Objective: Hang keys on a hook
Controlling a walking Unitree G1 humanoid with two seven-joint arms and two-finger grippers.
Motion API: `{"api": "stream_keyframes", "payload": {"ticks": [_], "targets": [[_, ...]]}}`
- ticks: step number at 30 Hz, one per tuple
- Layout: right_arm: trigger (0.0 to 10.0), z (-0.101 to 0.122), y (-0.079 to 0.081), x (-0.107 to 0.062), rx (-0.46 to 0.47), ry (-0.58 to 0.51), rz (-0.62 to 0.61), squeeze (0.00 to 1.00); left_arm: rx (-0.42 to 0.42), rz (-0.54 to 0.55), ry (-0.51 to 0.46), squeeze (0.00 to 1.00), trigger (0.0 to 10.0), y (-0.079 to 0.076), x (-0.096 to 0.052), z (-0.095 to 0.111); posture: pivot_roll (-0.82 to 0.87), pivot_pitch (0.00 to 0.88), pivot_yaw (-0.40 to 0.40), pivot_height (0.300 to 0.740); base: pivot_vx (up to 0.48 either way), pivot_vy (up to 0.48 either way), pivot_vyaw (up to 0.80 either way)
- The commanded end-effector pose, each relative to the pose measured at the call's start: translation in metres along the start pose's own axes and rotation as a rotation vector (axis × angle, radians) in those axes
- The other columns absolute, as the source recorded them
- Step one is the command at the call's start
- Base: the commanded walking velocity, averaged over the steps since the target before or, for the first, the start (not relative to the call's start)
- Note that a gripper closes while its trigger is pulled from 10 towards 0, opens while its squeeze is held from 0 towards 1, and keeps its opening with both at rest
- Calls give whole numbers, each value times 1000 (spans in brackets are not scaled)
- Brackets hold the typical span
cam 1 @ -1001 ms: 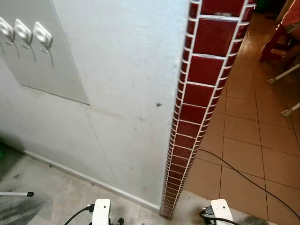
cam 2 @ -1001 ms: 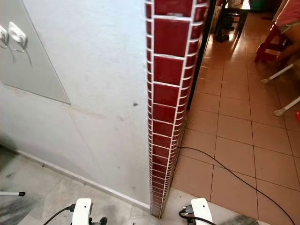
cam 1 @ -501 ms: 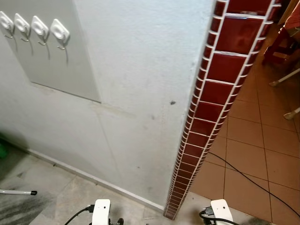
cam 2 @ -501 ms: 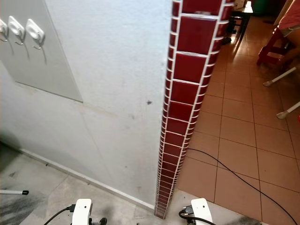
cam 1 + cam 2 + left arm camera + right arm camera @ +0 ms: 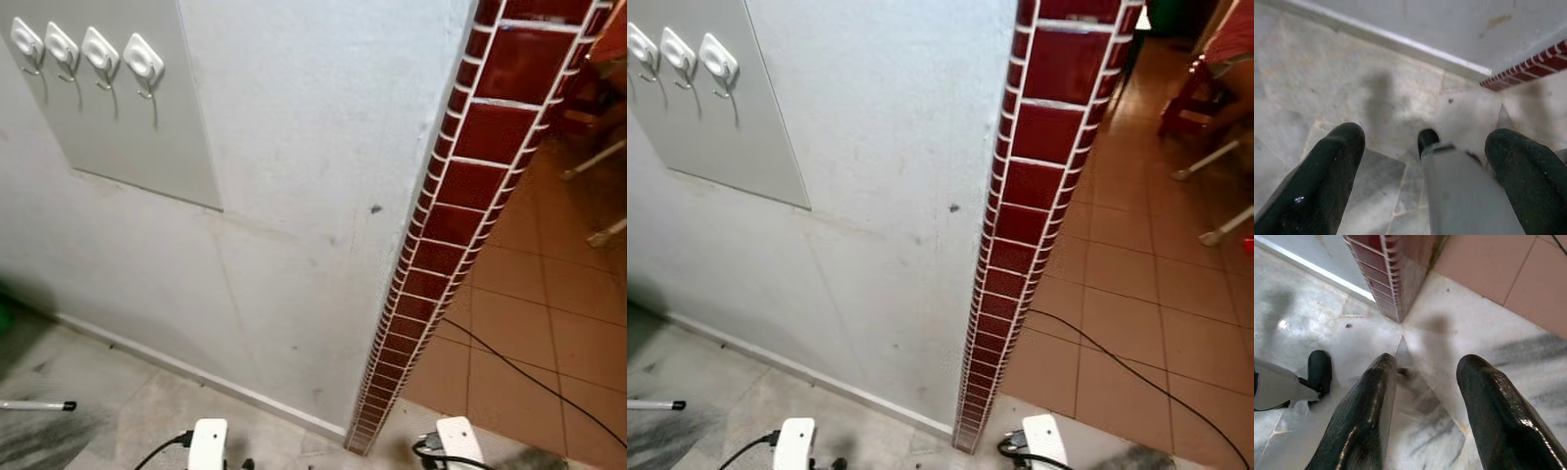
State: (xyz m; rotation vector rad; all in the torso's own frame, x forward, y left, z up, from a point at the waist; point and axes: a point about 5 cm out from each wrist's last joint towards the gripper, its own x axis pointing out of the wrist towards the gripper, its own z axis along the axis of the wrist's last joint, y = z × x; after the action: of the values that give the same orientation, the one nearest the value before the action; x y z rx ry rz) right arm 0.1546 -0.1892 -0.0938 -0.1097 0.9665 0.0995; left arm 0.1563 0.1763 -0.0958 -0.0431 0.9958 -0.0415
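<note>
Currently you face a grey wall [image 5: 294,147] ending at a column edge of red tiles [image 5: 460,186], with orange floor tiles [image 5: 1136,294] beyond and a black cable [image 5: 1117,357] trailing across them. A pale panel [image 5: 127,137] on the wall carries four white hooks [image 5: 143,61] in one row, all bare. Both arms hang low: the left end effector [image 5: 1425,161] and the right end effector [image 5: 1425,396] each point at the marble floor with fingers apart and nothing between them. No keys can be made out, so locate them first. Risk, as a judgement: the hooks sit high and well left, so a reach could fall short, and walking could snag the cable.
</note>
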Motion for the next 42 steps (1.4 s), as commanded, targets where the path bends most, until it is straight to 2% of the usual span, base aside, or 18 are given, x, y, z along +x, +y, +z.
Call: {"api": "stream_keyframes", "payload": {"ticks": [1, 36, 42], "targets": [[10000, 0, -3, 0, -6, 0, -11, 0, -2, -8, 13, 0, 10000, -5, 0, -3, -103, 0, 19, 740, 0, 472, 0], [10000, -1, -2, -1, -8, 3, -5, 0, -4, -5, 10, 0, 10000, -4, 0, -3, -96, 0, 17, 740, 0, 472, 0], [10000, 0, -2, 0, -10, 2, -3, 0, 4, -6, 6, 0, 10000, -5, 1, -2, -95, 0, 17, 740, 0, 112, 0]]}}
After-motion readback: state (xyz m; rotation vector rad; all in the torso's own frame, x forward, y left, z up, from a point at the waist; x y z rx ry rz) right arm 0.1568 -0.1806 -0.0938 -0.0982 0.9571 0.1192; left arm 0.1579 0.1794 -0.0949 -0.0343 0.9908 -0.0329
